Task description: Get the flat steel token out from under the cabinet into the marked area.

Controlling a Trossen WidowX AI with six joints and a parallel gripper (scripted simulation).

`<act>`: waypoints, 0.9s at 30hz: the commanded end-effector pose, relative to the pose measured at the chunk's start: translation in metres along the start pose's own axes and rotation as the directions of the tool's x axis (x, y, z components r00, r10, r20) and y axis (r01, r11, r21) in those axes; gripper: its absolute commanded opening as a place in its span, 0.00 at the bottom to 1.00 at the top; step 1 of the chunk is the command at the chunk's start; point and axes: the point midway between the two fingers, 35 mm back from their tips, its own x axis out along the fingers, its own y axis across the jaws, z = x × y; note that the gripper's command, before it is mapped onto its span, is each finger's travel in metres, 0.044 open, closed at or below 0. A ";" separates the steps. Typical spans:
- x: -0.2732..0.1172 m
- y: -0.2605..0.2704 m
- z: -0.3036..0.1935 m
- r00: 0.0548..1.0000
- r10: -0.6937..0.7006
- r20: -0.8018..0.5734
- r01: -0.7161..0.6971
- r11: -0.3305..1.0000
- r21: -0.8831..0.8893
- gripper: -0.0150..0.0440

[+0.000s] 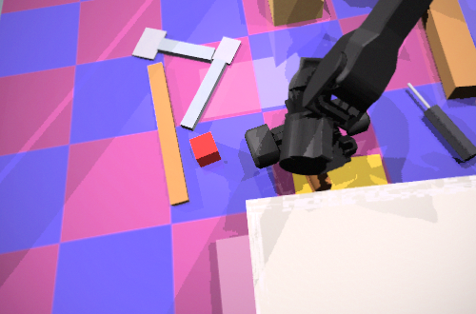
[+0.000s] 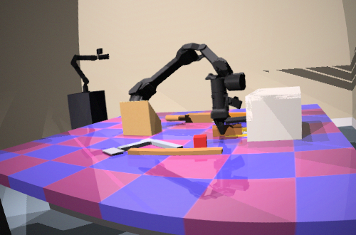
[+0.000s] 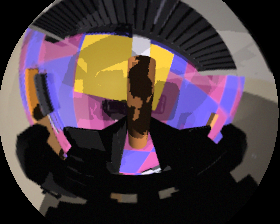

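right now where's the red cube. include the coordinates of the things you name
In the top view the red cube [image 1: 205, 148] [image 2: 200, 141] sits left of the claw, just right of the long orange strip's [image 1: 168, 133] [image 2: 174, 152] lower half.

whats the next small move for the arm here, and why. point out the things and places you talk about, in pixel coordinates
Probably ease the brown bar [image 2: 216, 130] [image 3: 139, 102] a little further toward the cabinet [image 1: 362, 247] [image 2: 273, 117], kept low: the gripper [image 2: 222, 124] [image 3: 138, 118] grips it just above the table, its far end points at the cabinet over the yellow area [image 1: 364, 168] [image 3: 102, 62], and no token shows out there.
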 end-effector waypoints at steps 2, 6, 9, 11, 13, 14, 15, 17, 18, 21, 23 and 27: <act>0.001 0.002 -0.002 1.000 0.004 -0.001 -0.004 1.000 -0.003 0.25; 0.001 0.002 -0.006 1.000 0.004 -0.001 -0.004 1.000 -0.003 0.25; 0.001 0.002 -0.009 1.000 0.004 -0.001 -0.004 1.000 -0.003 0.25; 0.001 0.002 -0.011 1.000 0.004 -0.001 -0.004 1.000 -0.003 0.25; 0.001 0.001 -0.013 1.000 0.004 -0.001 -0.004 1.000 -0.003 0.25; 0.001 0.001 -0.014 1.000 0.004 -0.001 -0.004 1.000 -0.003 0.25; 0.001 0.001 -0.015 1.000 0.004 -0.001 -0.004 1.000 -0.003 0.25; 0.001 0.001 -0.017 1.000 0.004 -0.001 -0.004 1.000 -0.003 0.25; 0.001 0.001 -0.018 1.000 0.004 -0.001 -0.004 1.000 -0.003 0.25; 0.001 0.001 -0.021 1.000 0.004 -0.002 -0.004 1.000 -0.003 0.25; 0.001 0.001 -0.023 1.000 0.004 -0.002 -0.004 1.000 -0.002 0.25; 0.001 0.001 -0.028 1.000 0.004 -0.002 -0.004 1.000 -0.002 0.25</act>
